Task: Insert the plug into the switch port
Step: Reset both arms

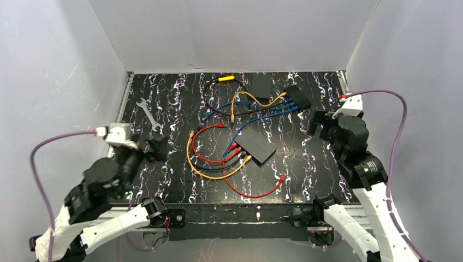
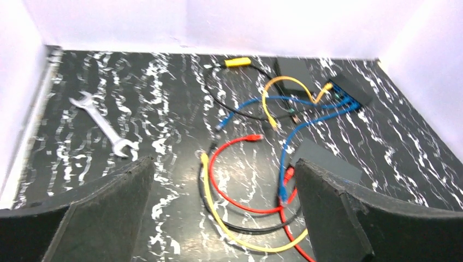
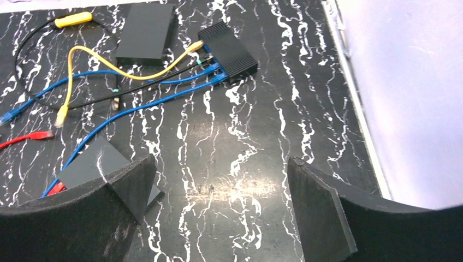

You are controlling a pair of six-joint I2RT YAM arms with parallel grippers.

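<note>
Here we find both grippers empty, and the near switch (image 1: 255,146) lying flat at the middle of the marbled table (image 1: 169,98). Our left gripper (image 1: 157,147) hangs well to the left of that switch, its two fingers (image 2: 109,213) spread wide with nothing between them. Our right gripper (image 1: 315,124) hangs to the switch's right and a little beyond it, its jaws likewise wide apart and bare. Several cables (image 1: 210,173), red and orange among them, run into the switch's left-hand edge. A loose red plug (image 1: 220,126) lies on the table just beyond and left of the switch, touched by neither gripper, and a second red plug (image 1: 282,178) lies off its near right side. Which plug is the one to be inserted we cannot tell. Beyond the switch to the right sits a far switch (image 1: 297,96) with blue and yellow cables in it. A wrench (image 1: 148,114) lies well off to the left and beyond.
</note>
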